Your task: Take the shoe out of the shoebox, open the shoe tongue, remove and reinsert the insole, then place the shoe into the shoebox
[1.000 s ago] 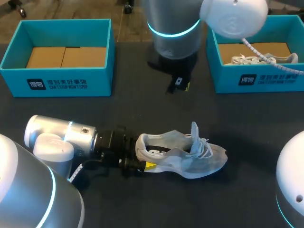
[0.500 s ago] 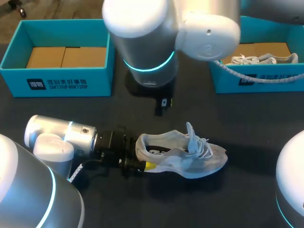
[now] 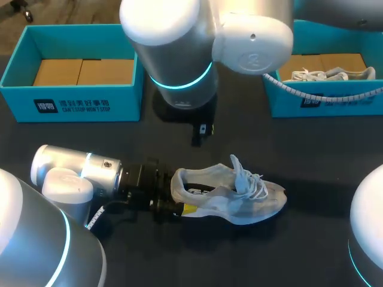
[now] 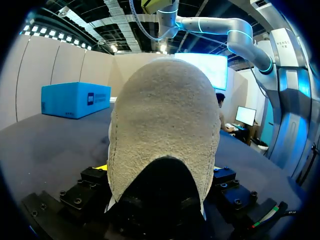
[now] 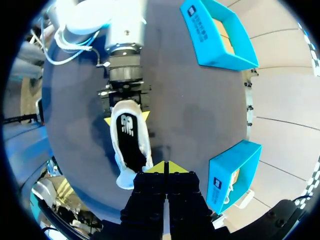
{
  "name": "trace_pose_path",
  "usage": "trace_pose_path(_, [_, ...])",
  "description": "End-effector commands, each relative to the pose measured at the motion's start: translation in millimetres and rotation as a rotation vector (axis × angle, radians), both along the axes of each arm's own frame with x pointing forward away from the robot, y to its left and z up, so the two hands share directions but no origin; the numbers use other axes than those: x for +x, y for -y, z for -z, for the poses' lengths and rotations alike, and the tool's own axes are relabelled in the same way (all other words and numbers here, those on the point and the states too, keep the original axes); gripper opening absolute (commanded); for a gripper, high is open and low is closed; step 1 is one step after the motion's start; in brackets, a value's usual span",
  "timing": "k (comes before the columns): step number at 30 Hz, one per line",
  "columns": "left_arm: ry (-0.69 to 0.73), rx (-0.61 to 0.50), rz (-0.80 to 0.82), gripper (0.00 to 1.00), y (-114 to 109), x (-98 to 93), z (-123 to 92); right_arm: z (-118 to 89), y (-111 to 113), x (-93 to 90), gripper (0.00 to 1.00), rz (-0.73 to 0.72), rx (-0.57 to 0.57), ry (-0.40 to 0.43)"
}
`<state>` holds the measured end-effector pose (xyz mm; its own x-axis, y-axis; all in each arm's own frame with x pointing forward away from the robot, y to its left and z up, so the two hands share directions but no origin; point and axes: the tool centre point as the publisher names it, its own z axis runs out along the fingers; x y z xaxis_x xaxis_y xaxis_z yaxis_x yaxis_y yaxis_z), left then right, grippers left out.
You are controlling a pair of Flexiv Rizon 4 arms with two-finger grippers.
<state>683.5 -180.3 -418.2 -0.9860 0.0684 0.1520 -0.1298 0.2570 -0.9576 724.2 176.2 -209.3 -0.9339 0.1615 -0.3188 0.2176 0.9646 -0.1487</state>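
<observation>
Shoe [image 3: 230, 197] rests sole-down on the table [image 3: 311, 155], toward the middle of its near edge. Its long axis runs along that edge, with the heel toward the table's left side and the toe toward its right. The tongue [image 3: 237, 169] stands up from the laces, and a dark insole [image 5: 127, 132] with a white mark shows in the opening.

The left gripper [image 5: 126, 116] is clamped on the heel, one yellow tip pressed to each side, fingers spread just as wide as the heel. From the left wrist the pale, rough heel back fills the space between the fingers. The arm lies low along the table from the near left corner.

The right gripper [image 5: 164, 168] hangs over the table just beyond the shoe's far side, level with the shoe's opening. Its two yellow tips are pressed together, and I see nothing between them. It points straight down and does not touch the shoe.

The left shoebox [image 3: 72, 104] sits at the far left corner. The right shoebox [image 3: 323, 101] sits at the far right corner, with a second shoe [image 3: 329, 75] in it.
</observation>
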Motion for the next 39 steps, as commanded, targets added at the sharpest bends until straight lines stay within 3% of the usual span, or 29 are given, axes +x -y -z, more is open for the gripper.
trace_pose_path(1, [0.000,0.003,0.000,0.00,0,-0.3,0,22,-11,-11.7,0.00,-0.009,-0.064,-0.006])
trace_pose_path(8, [0.000,0.003,0.000,0.00,0,-0.3,0,49,0,-30.3,0.00,-0.029,-0.030,-0.032])
trace_pose_path(15, [0.000,0.003,0.000,0.00,0,-0.3,0,68,9,-36.0,0.00,-0.037,0.042,-0.067])
trace_pose_path(20, [0.000,0.003,0.000,0.00,0,-0.3,0,86,9,-34.4,0.00,-0.057,0.087,-0.138])
trace_pose_path(31, [0.000,0.003,0.000,0.00,0,-0.3,0,86,9,-34.4,0.00,-0.057,0.087,-0.138])
trace_pose_path(39, [0.000,0.003,0.000,0.00,0,-0.3,0,111,-10,-37.0,0.00,-0.094,0.059,-0.189])
